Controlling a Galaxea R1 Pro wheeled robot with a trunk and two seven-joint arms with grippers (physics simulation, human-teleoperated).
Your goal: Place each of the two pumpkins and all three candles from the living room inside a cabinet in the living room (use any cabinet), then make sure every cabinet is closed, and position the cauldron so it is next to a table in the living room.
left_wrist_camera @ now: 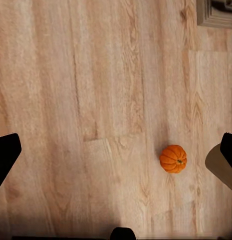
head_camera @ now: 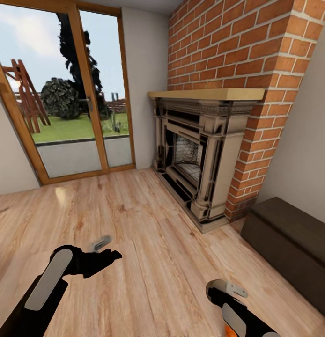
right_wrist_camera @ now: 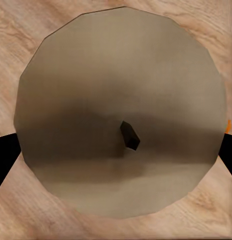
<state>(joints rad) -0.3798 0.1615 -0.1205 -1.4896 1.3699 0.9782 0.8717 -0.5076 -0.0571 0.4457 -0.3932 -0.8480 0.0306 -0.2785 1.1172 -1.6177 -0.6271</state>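
In the left wrist view a small orange ribbed pumpkin (left_wrist_camera: 173,158) rests on the wood floor. My left gripper (left_wrist_camera: 116,155) hangs open above the floor with the pumpkin off to one side, nearer one finger (left_wrist_camera: 223,165). In the head view the left gripper (head_camera: 108,249) hovers low over the boards. The right wrist view looks straight down on a round beige candle (right_wrist_camera: 121,110) with a short dark wick, very close. My right gripper (right_wrist_camera: 116,150) is open with its fingers spread on either side of the candle. The dark-brown cabinet (head_camera: 284,243) stands at the right with its fronts closed.
A brick chimney with an ornate fireplace (head_camera: 200,154) fills the far right wall, its base jutting onto the floor. A glass patio door (head_camera: 73,107) with a wooden frame is at the far left. Open wood floor (head_camera: 148,220) lies between them.
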